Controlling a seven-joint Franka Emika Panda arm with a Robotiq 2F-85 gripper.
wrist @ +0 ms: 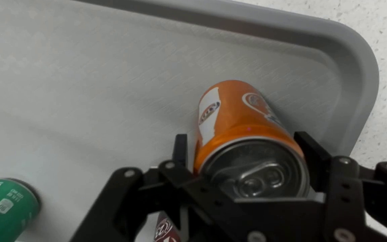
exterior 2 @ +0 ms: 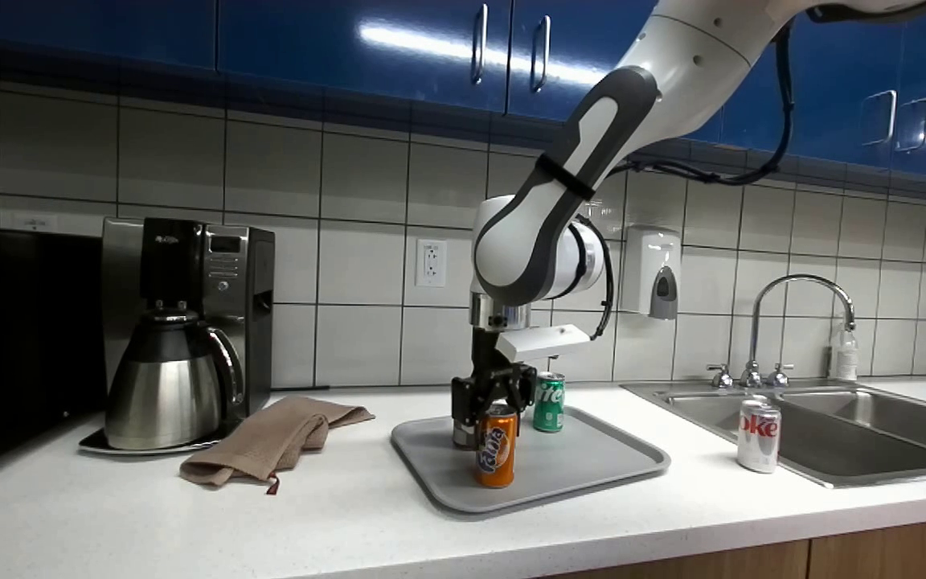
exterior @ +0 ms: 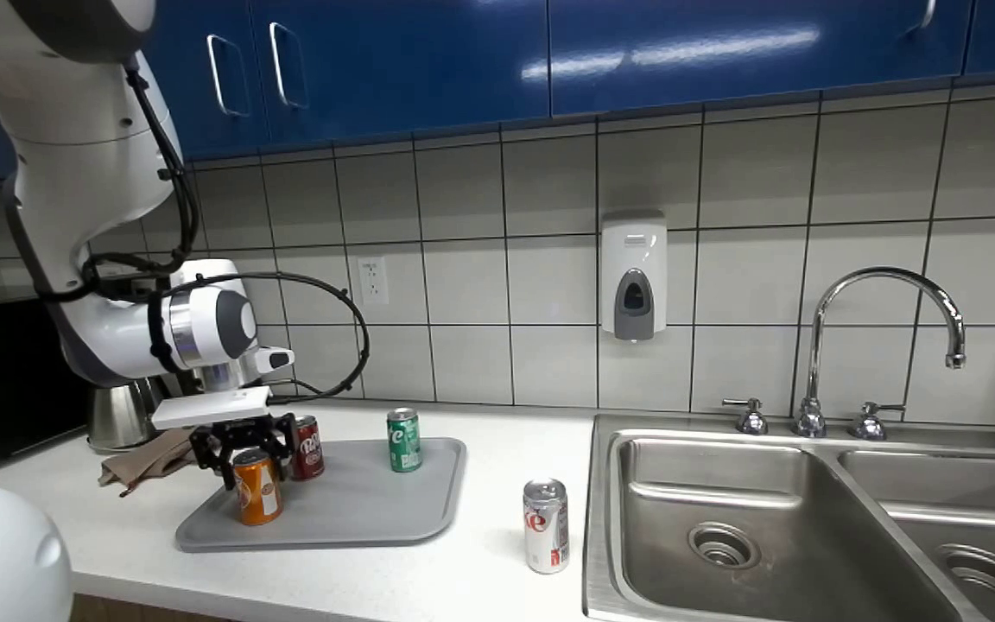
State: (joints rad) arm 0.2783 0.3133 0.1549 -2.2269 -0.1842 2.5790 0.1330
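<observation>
Glossy blue wall cabinets point(exterior 2: 366, 60) run high above the claw point(wrist: 241, 141), and a white speckled countertop point(exterior 2: 334, 539) spreads beneath it. A steel double-basin sink point(exterior: 603, 518) is set well apart, to the claw's right in both exterior views. To the claw's left in an exterior view stands a black and silver box-shaped coffee maker point(exterior 2: 262, 273). A flat grey rectangular tray point(exterior: 359, 510) lies under the claw; a rumpled brown cloth point(exterior 2: 282, 442) lies off its edge. A silver cylindrical metal can point(exterior 2: 759, 438) stands well to the claw's right, beside the sink, and a green cylindrical metal can point(exterior: 404, 441) on the tray's farther part. Crowding the claw most closely, on its wall side, is a dark red cylindrical metal can point(exterior: 309, 451); whether they touch is unclear.

The white jointed robot arm point(exterior 2: 511, 257) slants down, its wrist roughly vertical and the claw pointing at the tray. The claw's black fingers point(wrist: 180, 149) are parted around an orange cylindrical metal can point(exterior: 259, 501), a thin strip of tray showing between one finger and it; contact on the other side is unclear. That can stands upright on the tray, "Fanta" lettered on its side, its silver lid and pull tab visible.
</observation>
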